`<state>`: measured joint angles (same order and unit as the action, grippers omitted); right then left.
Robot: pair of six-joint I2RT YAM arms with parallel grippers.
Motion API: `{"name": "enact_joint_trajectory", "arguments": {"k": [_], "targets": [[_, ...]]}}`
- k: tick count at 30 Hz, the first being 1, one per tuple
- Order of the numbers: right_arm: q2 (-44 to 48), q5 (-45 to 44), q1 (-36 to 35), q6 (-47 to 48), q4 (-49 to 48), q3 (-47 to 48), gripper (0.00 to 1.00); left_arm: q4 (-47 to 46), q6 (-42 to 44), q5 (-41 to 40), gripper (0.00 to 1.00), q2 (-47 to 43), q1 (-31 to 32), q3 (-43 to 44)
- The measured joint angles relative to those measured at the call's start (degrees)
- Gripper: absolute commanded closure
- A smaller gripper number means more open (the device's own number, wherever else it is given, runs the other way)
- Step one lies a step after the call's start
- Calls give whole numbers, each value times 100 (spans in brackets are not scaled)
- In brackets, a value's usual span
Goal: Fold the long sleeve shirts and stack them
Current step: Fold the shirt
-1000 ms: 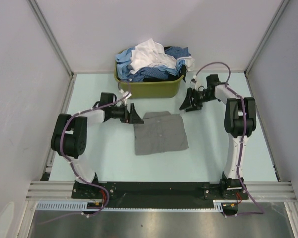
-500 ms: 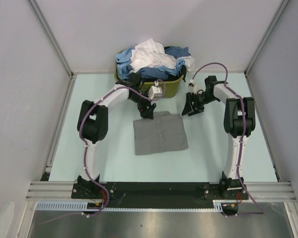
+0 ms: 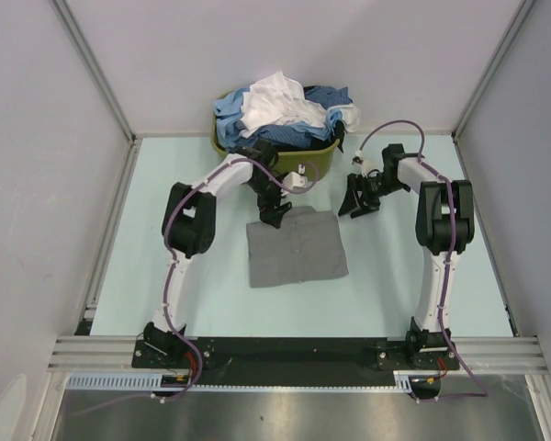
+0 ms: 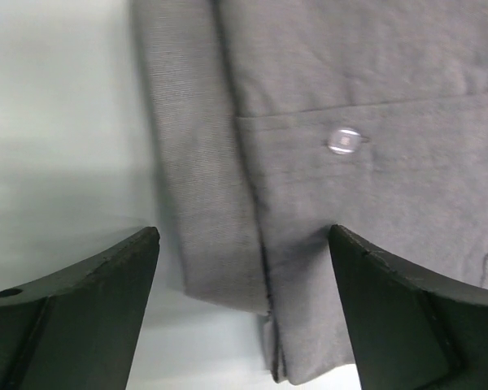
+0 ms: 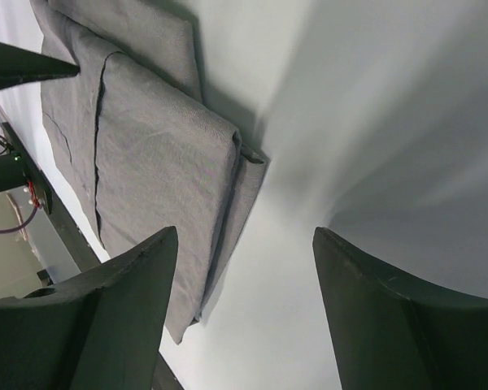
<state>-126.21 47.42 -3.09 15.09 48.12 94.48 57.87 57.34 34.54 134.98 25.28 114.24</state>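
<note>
A plain grey long sleeve shirt (image 3: 297, 248) lies folded into a flat rectangle on the table. My left gripper (image 3: 275, 214) hovers open over its far left corner. In the left wrist view that corner of the grey shirt (image 4: 309, 187), with a button (image 4: 344, 140) on it, shows between the spread fingers of the left gripper (image 4: 242, 237). My right gripper (image 3: 356, 204) stands open just off the far right corner. In the right wrist view the folded grey shirt (image 5: 146, 154) lies beside the right gripper (image 5: 244, 237), with bare table between its fingers. Neither holds anything. More shirts (image 3: 285, 108), white and blue, are heaped behind.
An olive-green basket (image 3: 323, 158) at the back of the table holds the heaped shirts. My left arm reaches across in front of it. Pale walls with metal posts close in the left, right and back. A metal rail runs along the near edge.
My left arm has swung from the shirt's left side round to its far left corner, next to the basket. The right gripper has shifted only slightly. The grey shirt has not moved.
</note>
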Motion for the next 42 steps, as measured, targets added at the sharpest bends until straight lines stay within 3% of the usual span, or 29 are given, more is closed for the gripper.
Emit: {"name": "enact_joint_trajectory", "arguments": {"k": [4,5,10,11,13,14,15,25,37,42], "targets": [[0,20,46,2,-2,0,27,332,291,-63,26,11,120,0],[0,35,63,4,-2,0,27,374,334,-101,36,20,153,0],[0,76,131,9,0,0,27,564,398,-184,56,164,219,199],[0,94,136,11,0,0,27,588,389,-179,67,166,223,205],[0,105,146,20,2,0,27,621,343,-164,79,166,223,208],[0,107,149,24,0,0,27,623,308,-151,93,166,223,212],[0,109,153,26,2,0,27,621,273,-129,100,166,223,216],[79,214,201,96,-4,-319,27,420,-382,-120,100,-175,216,26],[557,221,468,170,55,-516,26,72,-822,-1012,100,-1939,227,-59],[894,302,984,262,264,-699,26,-728,-730,-1714,100,-3626,811,-1633]]}}
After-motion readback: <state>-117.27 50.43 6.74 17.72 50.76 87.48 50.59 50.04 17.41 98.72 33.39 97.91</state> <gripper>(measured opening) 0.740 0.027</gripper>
